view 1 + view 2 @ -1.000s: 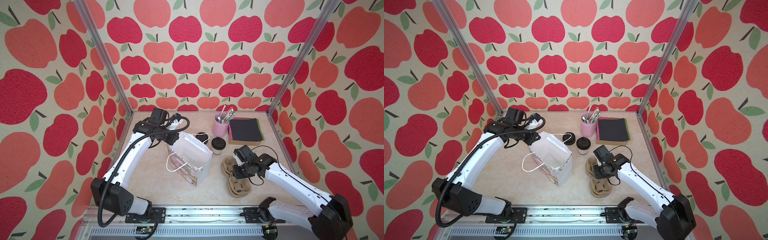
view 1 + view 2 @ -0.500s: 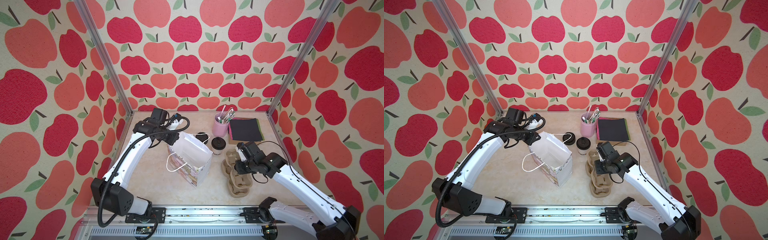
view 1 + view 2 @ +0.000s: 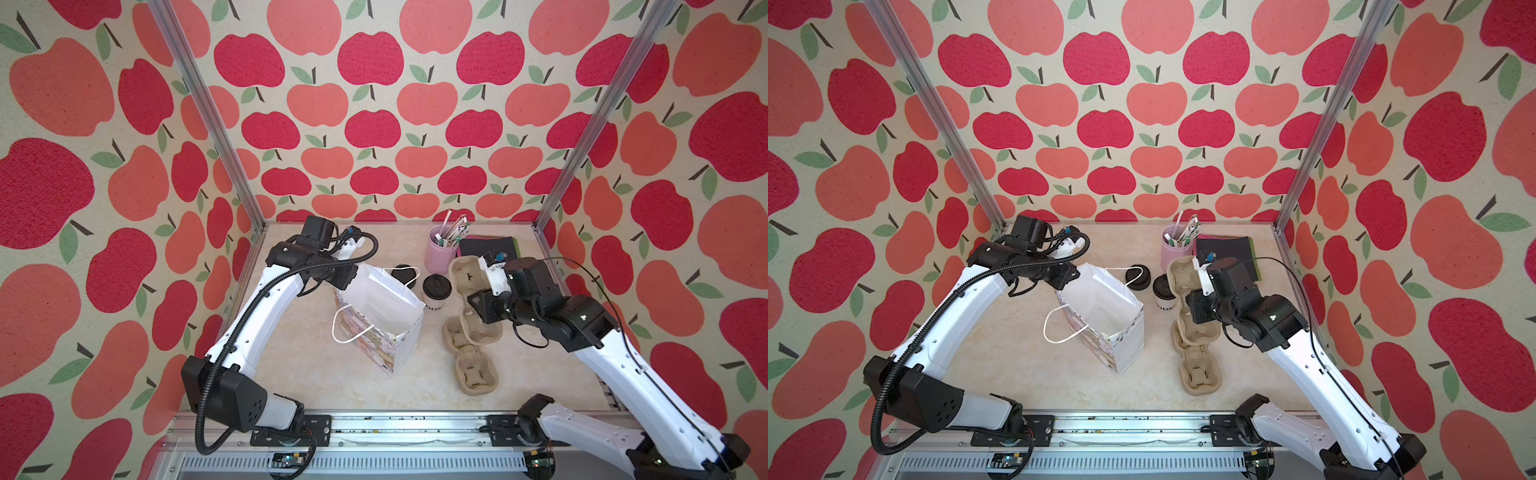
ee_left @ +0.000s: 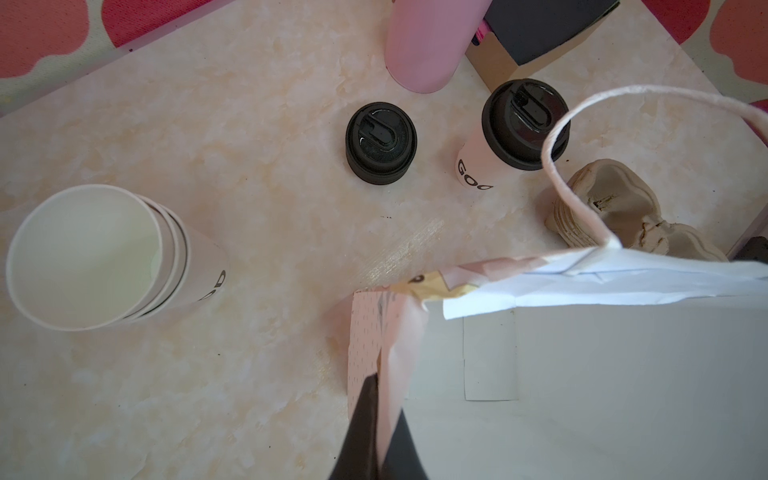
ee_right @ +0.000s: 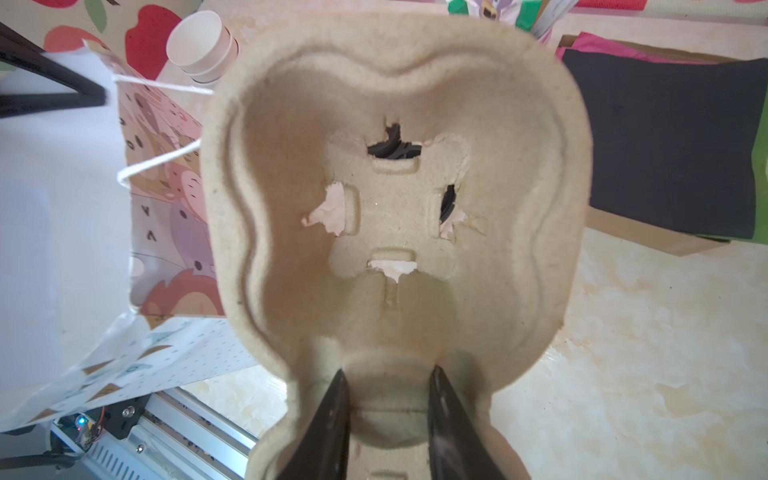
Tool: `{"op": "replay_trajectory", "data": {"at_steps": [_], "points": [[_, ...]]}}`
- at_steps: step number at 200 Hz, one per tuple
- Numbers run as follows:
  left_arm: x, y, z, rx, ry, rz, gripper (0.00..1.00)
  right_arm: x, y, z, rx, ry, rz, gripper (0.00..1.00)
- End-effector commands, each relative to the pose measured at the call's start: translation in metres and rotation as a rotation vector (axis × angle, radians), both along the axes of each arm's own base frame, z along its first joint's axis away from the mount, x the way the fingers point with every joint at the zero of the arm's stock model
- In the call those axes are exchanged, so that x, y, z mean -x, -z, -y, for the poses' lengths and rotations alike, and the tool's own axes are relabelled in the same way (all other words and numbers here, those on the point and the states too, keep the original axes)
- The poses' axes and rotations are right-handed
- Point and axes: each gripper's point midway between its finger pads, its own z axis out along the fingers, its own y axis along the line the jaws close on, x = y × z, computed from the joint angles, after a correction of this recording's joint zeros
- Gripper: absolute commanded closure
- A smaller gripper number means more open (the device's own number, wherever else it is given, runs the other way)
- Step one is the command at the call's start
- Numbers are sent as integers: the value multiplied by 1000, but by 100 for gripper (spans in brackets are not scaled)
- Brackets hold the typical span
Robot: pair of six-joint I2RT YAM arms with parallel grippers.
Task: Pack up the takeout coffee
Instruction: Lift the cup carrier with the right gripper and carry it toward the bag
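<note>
In a top view the lidded coffee cup (image 3: pixel 436 290) stands just left of the pulp cup carrier (image 3: pixel 467 272) that the right gripper (image 3: pixel 478 306) clamps. In the left wrist view the left gripper (image 4: pixel 376 415) pinches the paper bag (image 4: pixel 582 374) at its rim, the cup well apart

Obs: cup carrier (image 5: pixel 395 216) is moulded pulp, tan, rough, matt, with torn fibrous edges at its slots. The takeout cup (image 4: pixel 473 164) is white matt paper; its lid (image 4: pixel 524 124) is glossy black plastic. The spare lid (image 4: pixel 380 141) has the same gloss. The gift bag (image 4: pixel 582 365) is paper, printed outside, plain white inside, with a twisted cord handle (image 4: pixel 640 88). The surface (image 4: pixel 249 216) is marbled cream, smooth, faint sheen. The front rail (image 3: pixel 415 432) is bare metal. The walls (image 3: pixel 370 58) look like woven cloth.
</note>
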Motion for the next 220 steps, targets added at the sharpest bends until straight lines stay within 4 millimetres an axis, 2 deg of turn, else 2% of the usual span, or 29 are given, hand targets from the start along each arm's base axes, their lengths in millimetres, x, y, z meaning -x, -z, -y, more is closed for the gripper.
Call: {"op": "replay_trajectory", "data": {"at_steps": [1,21,50,87,117,183,220], "points": [[1,-9,0,13,-19,22,95,-8,-33,-26,-67,-82,79,76],[1,-8,-1,12,-25,18,89,-14,-53,-45,-114,-126,104,76],[0,-15,-3,18,-40,35,74,-19,-78,-73,-169,-187,131,76],[1,-36,-1,65,-45,91,68,-21,-99,-102,-216,-251,159,75],[2,-47,-6,94,-63,128,67,-22,-105,-125,-229,-292,173,75],[3,-39,-25,119,-121,102,72,-22,-105,-167,-255,-365,173,75],[8,-37,-24,173,-114,83,72,-25,-103,-180,-260,-385,164,75]]}}
